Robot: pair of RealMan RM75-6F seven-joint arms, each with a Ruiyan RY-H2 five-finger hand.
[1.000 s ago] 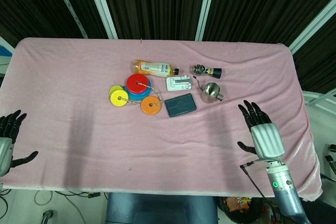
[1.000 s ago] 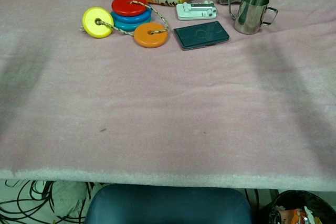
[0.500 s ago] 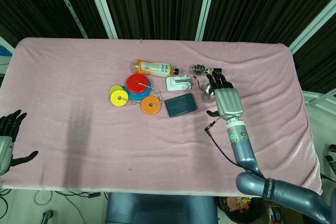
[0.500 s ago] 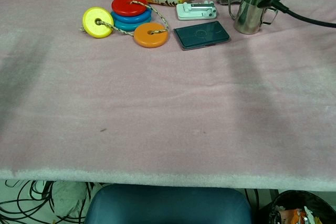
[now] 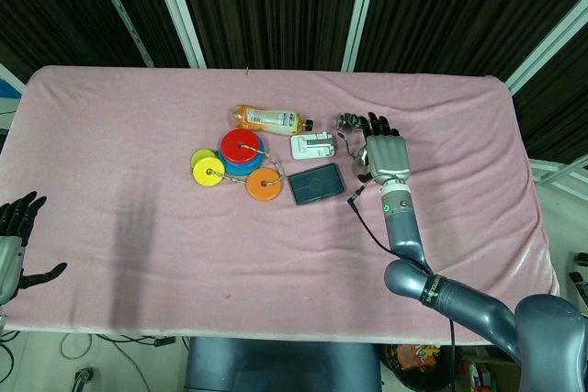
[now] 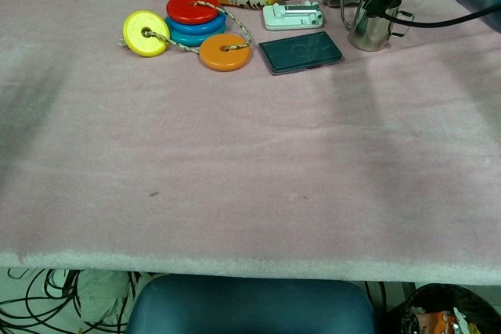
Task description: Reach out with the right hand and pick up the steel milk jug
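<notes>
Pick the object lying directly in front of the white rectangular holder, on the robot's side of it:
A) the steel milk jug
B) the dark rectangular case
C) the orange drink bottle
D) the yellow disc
B: in the chest view the dark rectangular case lies just nearer the camera than the white rectangular holder; the steel milk jug stands off to the right.

On the table my things cluster just above the middle of the head view. The bottle lies on its side at the upper left of the cluster, with the stacked discs below it and slightly left. Right of the discs sits the flat case, and above that the small clip device. My right hand hangs over the milk jug at the cluster's right end. My left hand lies at the lower left edge.
</notes>
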